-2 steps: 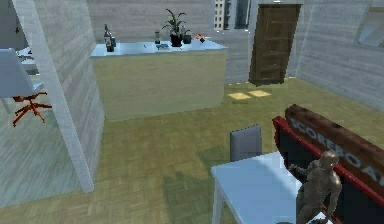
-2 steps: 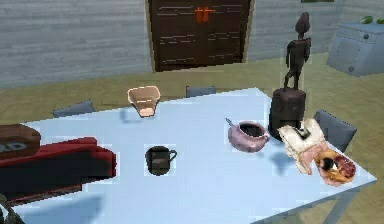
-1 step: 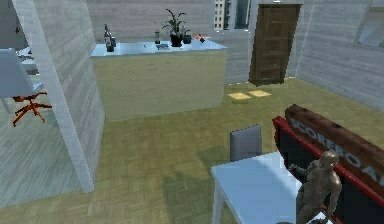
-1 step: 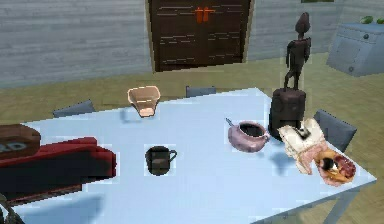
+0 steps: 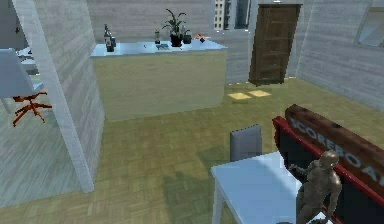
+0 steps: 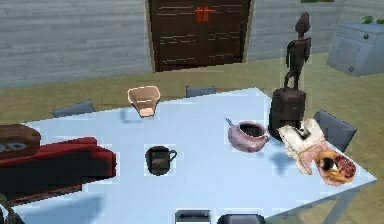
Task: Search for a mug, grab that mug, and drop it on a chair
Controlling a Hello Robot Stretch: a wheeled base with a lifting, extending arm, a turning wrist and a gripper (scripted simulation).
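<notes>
I see the small dark mug with a side handle (image 6: 158, 160) standing upright on the pale blue tabletop (image 6: 200, 185), a little left of the middle in the arm side view. There is bare table all around it. Its handle points toward that view's right. The nearest neighbours are a long red and black box (image 6: 60, 165) on its left and a round pink bowl (image 6: 247, 136) on its right, both apart from it.

I judge the mug to be stiff and light, probably ceramic. It may break if it falls, and its smooth wall may slip. I would take it across the body, just under the rim. I would not take the handle, because it is thin and the mug could swing on it. I cannot tell if something is inside.

Of the gripper's fingers, I cannot tell whether they are released or grasping anything.

For the drop, a grey chair (image 6: 335, 128) stands at the table's right side, so I would let the mug go low over the seat.
</notes>
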